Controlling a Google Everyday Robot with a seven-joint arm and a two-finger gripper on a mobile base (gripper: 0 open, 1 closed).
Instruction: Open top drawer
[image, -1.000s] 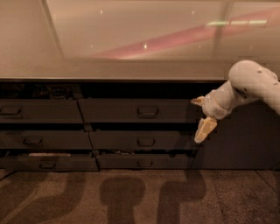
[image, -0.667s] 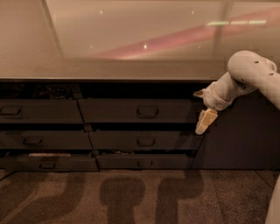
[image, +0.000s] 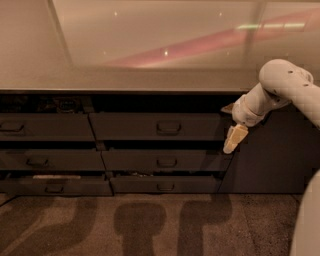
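Directly under the glossy surface, the top drawer is the upper right one of the drawer bank. Its long axis runs left to right and its flat dark front faces the near side. A small recessed handle sits at the centre of that front. A dark gap shows between the front's upper edge and the surface. A narrower drawer lies just left of it in the same row, and two shorter-fronted drawers are stacked below.

The arm comes in from the right edge, bends at a rounded white joint just in front of the surface's edge, and slopes down and left to the wrist. The gripper hangs from the wrist with its cream tip pointing down and a little left. It sits at the drawer's right end, over the lower right corner of the front and well right of the handle. Whether it touches the front cannot be told, but it is spread wide open. Right of it is a plain dark panel. Shadows fall on the carpet below.
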